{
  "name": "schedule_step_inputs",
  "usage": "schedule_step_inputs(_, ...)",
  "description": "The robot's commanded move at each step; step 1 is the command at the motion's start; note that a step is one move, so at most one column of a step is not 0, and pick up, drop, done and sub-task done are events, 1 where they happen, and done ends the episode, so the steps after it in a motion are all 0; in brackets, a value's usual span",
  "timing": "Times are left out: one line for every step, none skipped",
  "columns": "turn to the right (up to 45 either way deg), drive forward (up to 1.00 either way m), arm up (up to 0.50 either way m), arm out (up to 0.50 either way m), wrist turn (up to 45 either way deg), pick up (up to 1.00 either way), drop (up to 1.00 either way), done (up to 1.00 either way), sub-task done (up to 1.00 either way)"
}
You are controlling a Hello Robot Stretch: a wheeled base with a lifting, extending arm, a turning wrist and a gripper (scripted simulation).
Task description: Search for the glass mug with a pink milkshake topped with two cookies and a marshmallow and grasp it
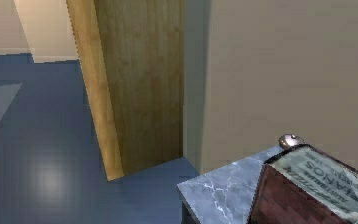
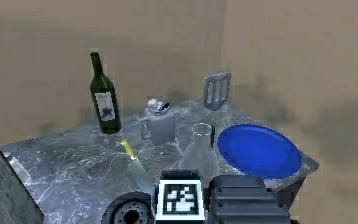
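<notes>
On the marble table (image 2: pixel 77 165) in the arm side view stands a small glass mug (image 2: pixel 159 123) with a handle and light and dark bits on top; its pink colour is not clear. It is right of a dark green wine bottle (image 2: pixel 104 94). At the bottom edge a white marker square (image 2: pixel 180 197) shows on the arm's end, with the gripper (image 2: pixel 134 211) as a dark body right of it, near the table's front. Its far end cannot be made out, so I cannot tell whether it holds anything.
A clear glass (image 2: pixel 200 142) and a blue plate (image 2: pixel 255 150) stand right of the mug, a grey upright spatula (image 2: pixel 218 90) behind them. A thin yellowish utensil (image 2: pixel 130 150) lies near the bottle. A printed box (image 1: pixel 312 190) sits on the table corner (image 1: pixel 217 190). A wooden panel (image 1: pixel 137 80), beige wall and blue floor (image 1: pixel 37 150) lie ahead.
</notes>
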Motion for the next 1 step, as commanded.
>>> schedule_step_inputs(0.0,0.0,0.0,0.3,0.0,0.0,0.0,0.0,0.0)
